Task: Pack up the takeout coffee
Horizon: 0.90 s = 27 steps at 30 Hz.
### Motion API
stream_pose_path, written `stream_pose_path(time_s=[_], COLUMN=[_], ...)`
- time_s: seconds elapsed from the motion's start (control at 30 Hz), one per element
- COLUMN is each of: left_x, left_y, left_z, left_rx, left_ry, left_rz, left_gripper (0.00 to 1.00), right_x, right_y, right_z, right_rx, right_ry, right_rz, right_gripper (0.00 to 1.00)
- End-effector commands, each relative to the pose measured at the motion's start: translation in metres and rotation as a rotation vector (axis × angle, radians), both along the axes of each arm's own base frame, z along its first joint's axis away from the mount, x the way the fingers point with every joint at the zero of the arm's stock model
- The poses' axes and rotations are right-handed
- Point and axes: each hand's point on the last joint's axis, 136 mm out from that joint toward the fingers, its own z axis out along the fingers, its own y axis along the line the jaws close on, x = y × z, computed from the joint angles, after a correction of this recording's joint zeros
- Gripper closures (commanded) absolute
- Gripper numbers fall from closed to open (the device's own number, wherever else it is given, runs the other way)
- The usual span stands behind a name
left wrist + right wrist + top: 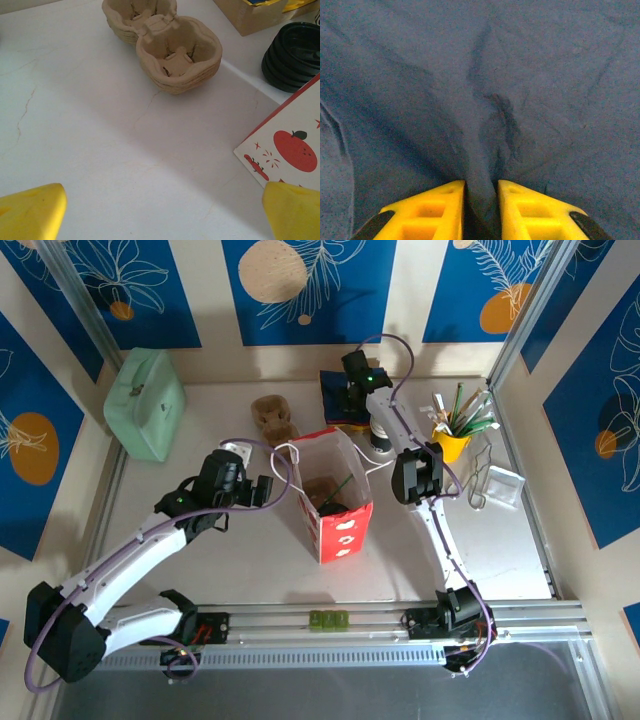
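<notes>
- Paper bag point(345, 530): red and white, upright at mid-table, mouth open. A brown carrier point(320, 488) and a dark shape point(335, 507) sit inside.
- Takeout coffee: I cannot place it for certain; the dark shape in the bag may be it.
- Left gripper point(268, 488): mine, jaws wide, empty, just left of the bag.
- Right gripper point(481, 187): mine, at the far side, fingers nearly together around a fold of blue napkin point(520, 75), not yet gripping it.
- Pulp carrier stack point(180, 50) and black lid stack point(295, 55): beyond the bag, untouched.
- Progress, my judgement: late stage. The napkin has yet to go into the bag.
</notes>
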Motion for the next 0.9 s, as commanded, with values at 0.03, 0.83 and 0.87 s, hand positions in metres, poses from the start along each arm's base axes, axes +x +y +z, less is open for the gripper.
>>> stream_pose_path(time_s=[0.03, 0.83, 0.87], left_x=[0.004, 0.003, 0.003], left_y=[0.000, 0.000, 0.000], left_z=[0.014, 0.014, 0.014], left_rx=[-0.032, -0.038, -0.038], left_ry=[-0.016, -0.012, -0.013], left_rz=[0.010, 0.010, 0.012], left_gripper=[0.00, 0.00, 0.00], right_x=[0.000, -0.001, 0.000], right_y=[0.002, -0.003, -0.002], right_z=[0.065, 0.100, 0.095], right_rx=[0.084, 0.122, 0.106], right_ry=[-0.082, -0.134, -0.131], right_rz=[0.005, -0.001, 0.000], right_gripper=[0.78, 0.61, 0.58])
